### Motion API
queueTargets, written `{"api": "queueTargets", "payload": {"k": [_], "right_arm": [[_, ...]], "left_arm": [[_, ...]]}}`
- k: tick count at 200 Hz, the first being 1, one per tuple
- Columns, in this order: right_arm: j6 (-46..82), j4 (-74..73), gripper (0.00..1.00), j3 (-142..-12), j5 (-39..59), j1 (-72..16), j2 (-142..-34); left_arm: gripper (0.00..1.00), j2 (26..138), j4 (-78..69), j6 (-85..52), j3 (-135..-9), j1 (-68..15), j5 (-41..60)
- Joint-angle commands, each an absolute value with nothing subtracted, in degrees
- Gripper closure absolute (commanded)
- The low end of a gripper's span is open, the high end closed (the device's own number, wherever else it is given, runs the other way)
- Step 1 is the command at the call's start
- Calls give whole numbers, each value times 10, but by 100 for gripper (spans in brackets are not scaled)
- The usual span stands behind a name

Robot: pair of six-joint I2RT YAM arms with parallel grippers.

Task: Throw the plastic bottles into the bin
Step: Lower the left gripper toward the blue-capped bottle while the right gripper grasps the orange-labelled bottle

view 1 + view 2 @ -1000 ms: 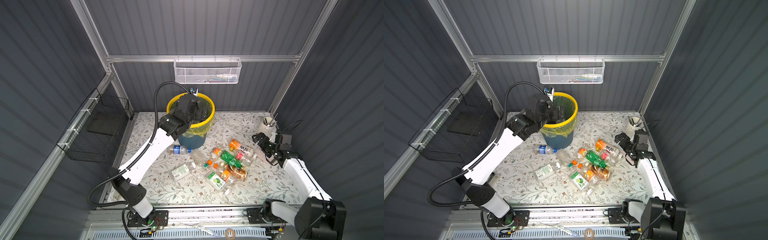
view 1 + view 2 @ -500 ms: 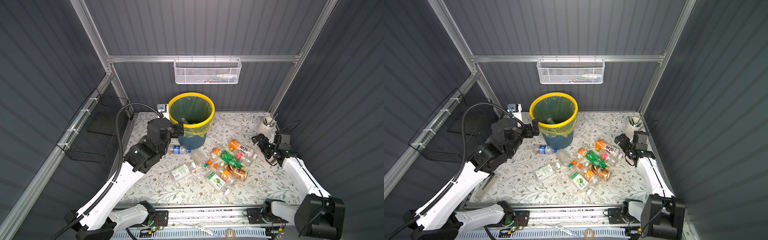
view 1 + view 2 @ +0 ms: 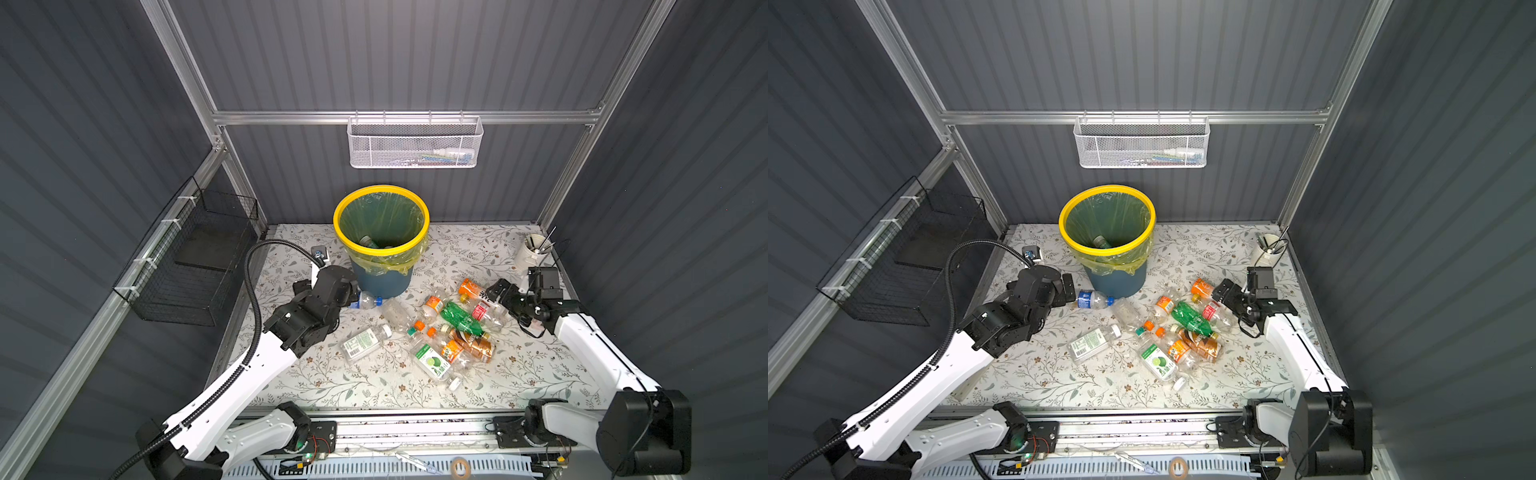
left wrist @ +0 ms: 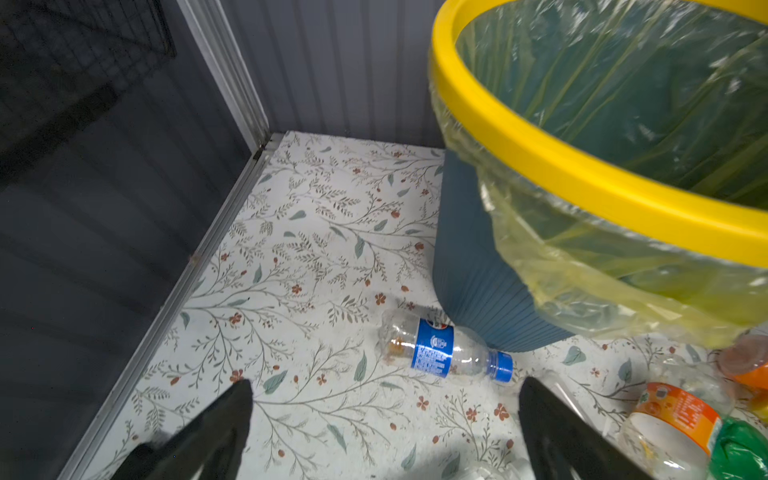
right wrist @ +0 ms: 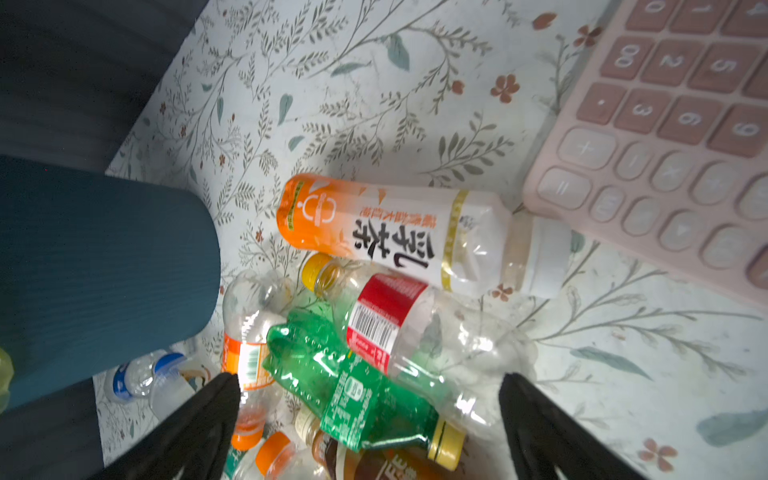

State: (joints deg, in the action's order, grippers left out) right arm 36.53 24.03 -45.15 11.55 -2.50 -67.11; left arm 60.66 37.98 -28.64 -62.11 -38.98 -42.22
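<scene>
The bin (image 3: 337, 226) (image 3: 1062, 226), dark blue with a yellow rim and liner, stands at the back and holds a bottle (image 3: 368, 242). A blue-label bottle (image 3: 368, 300) (image 4: 440, 349) lies at its foot. My left gripper (image 3: 352, 294) (image 4: 384, 386) hovers open and empty just left of that bottle. Several plastic bottles lie heaped mid-table, among them a green bottle (image 3: 459, 318) (image 5: 353, 386) and an orange-and-white tea bottle (image 5: 395, 232). My right gripper (image 3: 505, 303) (image 5: 370, 380) hangs open at the heap's right side, above the tea bottle, holding nothing.
A white mesh basket (image 3: 413, 143) hangs on the back wall and a black wire basket (image 3: 195, 266) on the left wall. A white cup of utensils (image 3: 534, 249) stands back right. A pink calculator (image 5: 673, 124) lies near the tea bottle's cap.
My left arm has pulled back from over the bin and come down to the table left of it, beside the blue-label bottle. The right arm has barely moved.
</scene>
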Motion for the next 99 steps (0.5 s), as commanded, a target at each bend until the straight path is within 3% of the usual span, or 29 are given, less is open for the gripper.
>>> {"api": "queueTargets", "payload": {"k": [1, 46, 99], "right_arm": [[333, 281, 1, -448, 86, -44, -651], [191, 291, 1, -502, 18, -44, -709], [12, 355, 1, -603, 21, -45, -842]], "left_arm": [[0, 608, 403, -335, -595, -376, -401], [1, 610, 391, -347, -540, -363, -356], [1, 603, 376, -352, -506, -361, -329]]}}
